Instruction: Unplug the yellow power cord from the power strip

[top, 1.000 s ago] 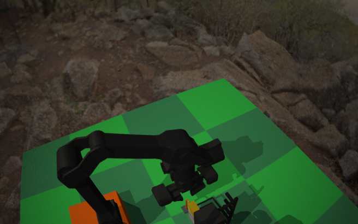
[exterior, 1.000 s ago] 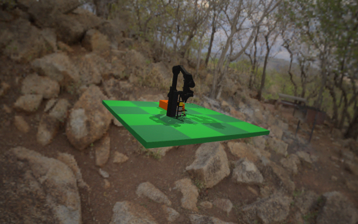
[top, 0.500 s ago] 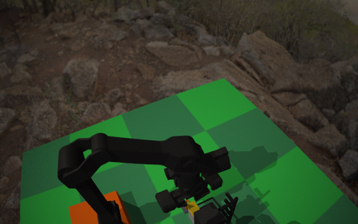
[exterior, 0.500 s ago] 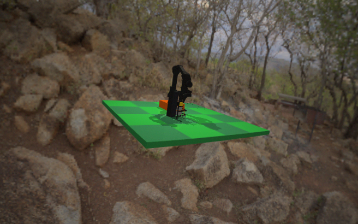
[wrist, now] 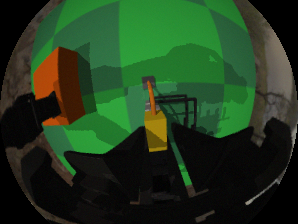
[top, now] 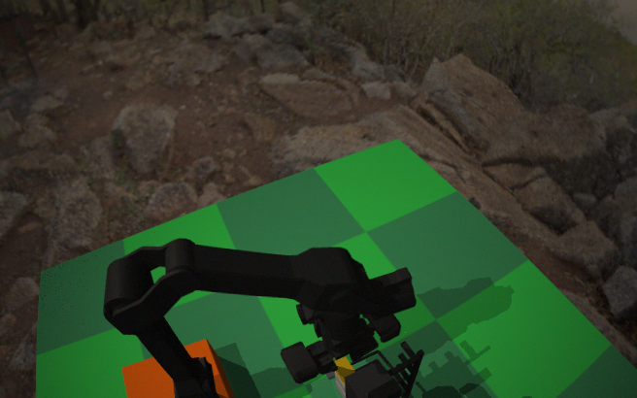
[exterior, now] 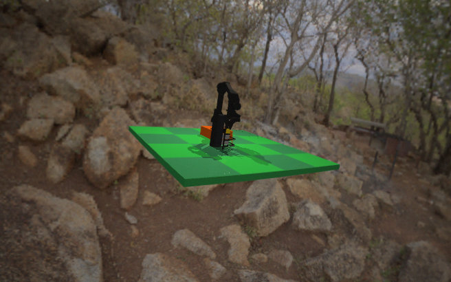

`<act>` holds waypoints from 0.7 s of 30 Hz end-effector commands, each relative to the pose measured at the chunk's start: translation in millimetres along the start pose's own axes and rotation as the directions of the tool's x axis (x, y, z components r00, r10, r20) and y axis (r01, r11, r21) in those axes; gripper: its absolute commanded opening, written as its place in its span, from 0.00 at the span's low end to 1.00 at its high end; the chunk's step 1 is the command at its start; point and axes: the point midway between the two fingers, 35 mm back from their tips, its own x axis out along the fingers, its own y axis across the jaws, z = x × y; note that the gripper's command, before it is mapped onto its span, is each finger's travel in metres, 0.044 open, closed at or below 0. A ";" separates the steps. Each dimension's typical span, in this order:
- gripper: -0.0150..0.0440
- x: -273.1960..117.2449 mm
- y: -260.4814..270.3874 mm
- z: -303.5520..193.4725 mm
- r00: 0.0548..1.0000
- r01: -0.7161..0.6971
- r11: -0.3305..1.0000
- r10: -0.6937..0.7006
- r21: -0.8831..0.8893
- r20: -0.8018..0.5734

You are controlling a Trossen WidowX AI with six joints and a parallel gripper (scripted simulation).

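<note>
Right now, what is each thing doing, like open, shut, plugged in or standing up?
Gripper: partly open, holding nothing, fingers on either side of the plug.
Yellow plug: upright, looks plugged into the strip.
Power strip: mostly hidden under the plug.
Cord: rising from the plug, untouched.
Orange box: resting by the arm's base.
Black rack: upright beside the plug.

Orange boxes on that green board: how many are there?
1. The orange box sits by the arm's base, at the near-left of the green board; the arm covers part of it, so more could be hidden.
</note>
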 end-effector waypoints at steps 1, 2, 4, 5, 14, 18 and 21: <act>0.53 7.9 1.8 -0.8 1.000 -0.009 1.000 0.009 -0.004 -0.004; 0.53 8.7 1.9 -0.8 1.000 -0.009 1.000 0.009 -0.004 -0.004; 0.53 9.0 1.9 -0.8 1.000 -0.009 1.000 0.009 -0.004 -0.004; 0.53 9.0 1.9 -0.8 1.000 -0.009 1.000 0.009 -0.004 -0.004; 0.35 6.7 0.3 -0.2 1.000 -0.002 1.000 0.002 0.000 0.000; 0.30 6.7 0.3 -0.2 1.000 -0.002 1.000 0.002 0.000 0.000; 0.27 6.7 0.3 -0.2 1.000 -0.002 1.000 0.002 0.000 0.000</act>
